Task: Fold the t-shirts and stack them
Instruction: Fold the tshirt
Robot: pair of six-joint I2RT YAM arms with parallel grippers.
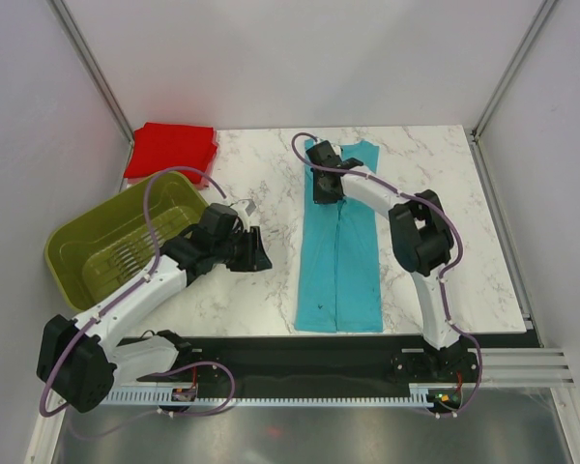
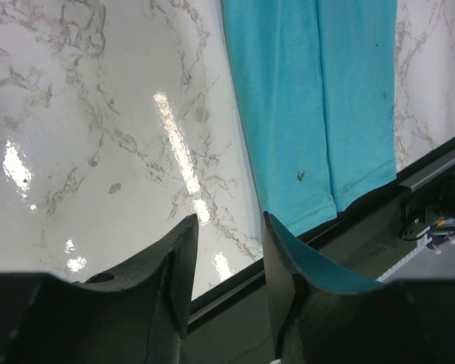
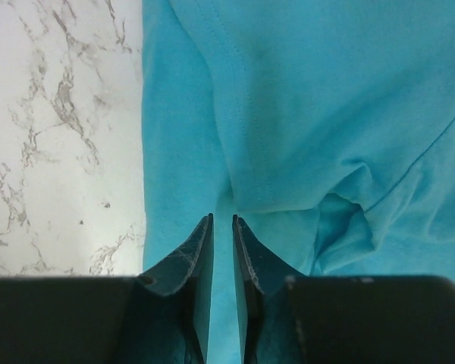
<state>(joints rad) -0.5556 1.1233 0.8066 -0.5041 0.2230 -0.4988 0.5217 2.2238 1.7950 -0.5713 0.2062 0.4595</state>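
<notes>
Top external view showed the marble bench (image 1: 242,184) carrying the turquoise t-shirt (image 1: 340,261), already narrowed into a long strip running from the far edge to the near edge, right of centre. The olive basket (image 1: 82,227) sat at the left edge, and the red t-shirt (image 1: 171,150) lay as a flat square bundle in the far left corner.

The left gripper (image 1: 261,253) hung over bare bench beside the strip, jaws spread and empty. The right gripper (image 1: 324,193) sat at the strip's far end, jaws a sliver apart. Whether cloth lay between them I could not tell.

The step in hand looked like the crosswise fold. It would likely go best with both layers pinched at the far end, carried low toward the near hem, side edges kept matched.
</notes>
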